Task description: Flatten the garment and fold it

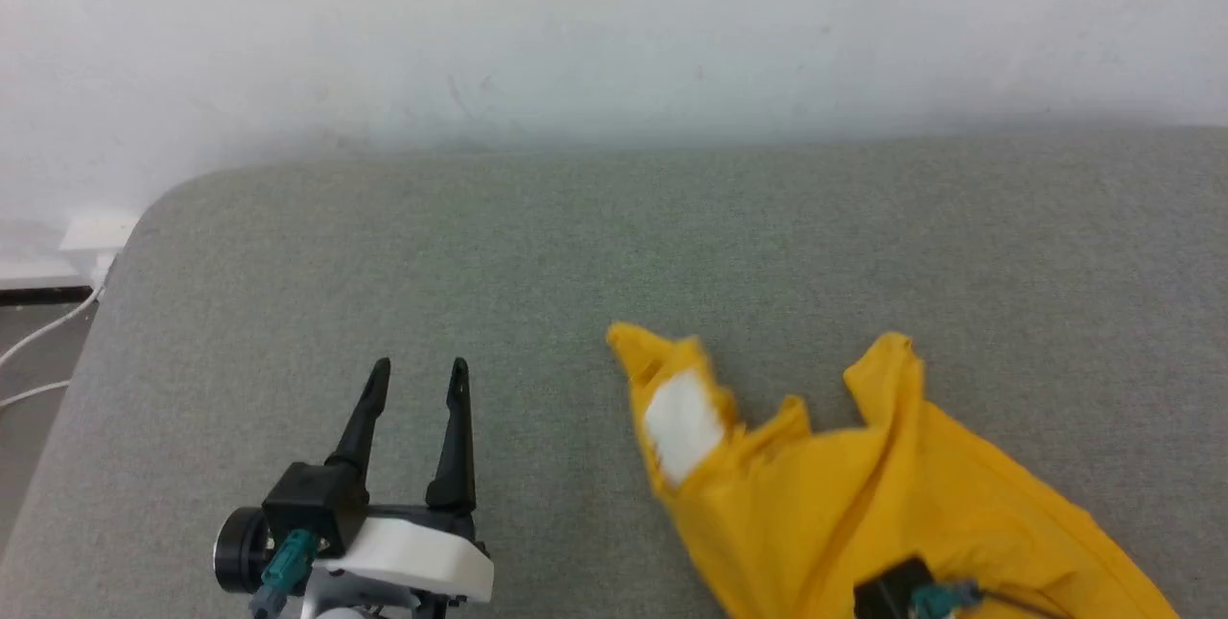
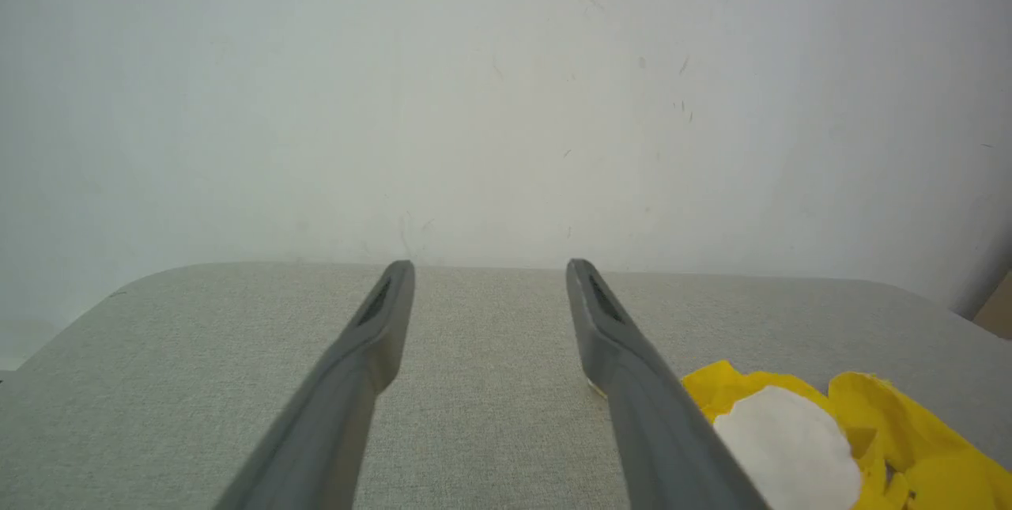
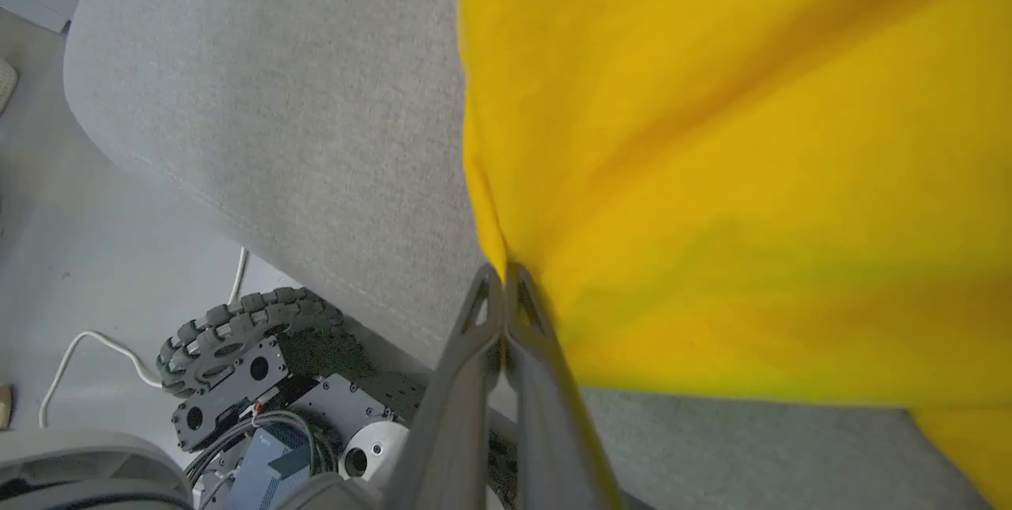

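The garment (image 1: 863,494), a bright yellow T-shirt with a white patch (image 1: 683,422), lies bunched on the grey table at the lower right of the head view. In the right wrist view my right gripper (image 3: 500,271) is shut on an edge of the yellow cloth (image 3: 711,138), which stretches away from the tips. Its dark wrist shows in front of the cloth at the head view's bottom edge. My left gripper (image 1: 420,369) stands open over bare table, well left of the garment. The left wrist view has the garment (image 2: 909,431) beside its right finger (image 2: 632,383).
The grey cloth-covered table (image 1: 480,264) has a rounded far-left corner and backs onto a white wall. White cables (image 1: 38,341) run over the floor at the left. My wheeled base (image 3: 237,352) shows below the table's near edge in the right wrist view.
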Motion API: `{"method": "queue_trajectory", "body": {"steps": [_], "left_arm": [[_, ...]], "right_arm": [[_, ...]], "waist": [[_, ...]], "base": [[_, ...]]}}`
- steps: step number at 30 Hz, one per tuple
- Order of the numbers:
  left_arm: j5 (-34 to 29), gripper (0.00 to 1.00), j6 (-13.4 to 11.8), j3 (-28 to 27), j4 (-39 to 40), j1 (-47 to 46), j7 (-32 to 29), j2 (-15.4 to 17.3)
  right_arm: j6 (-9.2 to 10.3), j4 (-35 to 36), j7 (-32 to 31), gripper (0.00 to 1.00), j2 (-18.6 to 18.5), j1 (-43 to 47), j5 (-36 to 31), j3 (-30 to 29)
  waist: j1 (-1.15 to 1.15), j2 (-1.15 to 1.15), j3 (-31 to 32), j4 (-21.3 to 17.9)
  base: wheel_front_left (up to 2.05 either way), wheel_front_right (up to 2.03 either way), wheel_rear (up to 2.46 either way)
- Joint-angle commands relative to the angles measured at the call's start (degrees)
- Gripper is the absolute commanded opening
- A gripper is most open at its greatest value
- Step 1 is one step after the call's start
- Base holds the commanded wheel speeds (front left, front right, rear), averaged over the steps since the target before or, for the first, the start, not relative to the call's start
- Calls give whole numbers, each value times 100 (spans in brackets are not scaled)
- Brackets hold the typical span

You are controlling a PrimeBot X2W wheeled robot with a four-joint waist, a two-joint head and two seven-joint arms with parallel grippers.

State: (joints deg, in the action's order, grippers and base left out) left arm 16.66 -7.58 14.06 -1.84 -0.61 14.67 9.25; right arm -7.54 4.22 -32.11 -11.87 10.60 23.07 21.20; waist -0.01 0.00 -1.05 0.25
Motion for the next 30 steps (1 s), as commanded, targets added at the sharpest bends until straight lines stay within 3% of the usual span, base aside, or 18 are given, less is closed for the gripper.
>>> {"method": "queue_trajectory", "body": {"steps": [1,5,6,7,8,14,18,23,30], "left_arm": [[15,100,4,-4,-5,44,18,14],[32,100,11,18,-26,79,-16,46],[35,100,8,22,-29,90,-22,52],[39,100,1,22,-36,106,-30,59],[44,100,-5,22,-41,124,-34,65],[77,100,-45,14,-36,223,-47,98],[85,100,-83,18,-2,224,-60,96],[76,100,-107,52,24,136,-54,64],[61,100,-58,146,-27,-77,-36,1]], "right_arm": [[5,49,-29,0,45,101,-47,-6],[5,205,-79,0,295,798,-208,-281],[5,241,-31,18,354,892,-233,-333],[5,305,80,85,415,952,-249,-388],[5,381,234,100,462,982,-282,-445],[5,897,1493,100,744,826,-291,-1003],[5,751,1505,100,792,409,-285,-1520],[5,-317,1012,100,479,-637,-145,-1935],[5,-2283,445,100,-136,-1950,279,-1741]], "waist": [[1,0,70,-57],[1,0,129,-58],[1,0,143,-59],[1,0,161,-60],[1,0,178,-62],[1,0,225,-84],[1,0,186,-81],[1,0,39,-45],[1,0,-214,234]], "base": [[0,0,0],[0,0,0],[0,0,0],[0,0,0],[0,0,0],[0,0,0],[0,0,0],[0,0,0],[0,0,0]]}}
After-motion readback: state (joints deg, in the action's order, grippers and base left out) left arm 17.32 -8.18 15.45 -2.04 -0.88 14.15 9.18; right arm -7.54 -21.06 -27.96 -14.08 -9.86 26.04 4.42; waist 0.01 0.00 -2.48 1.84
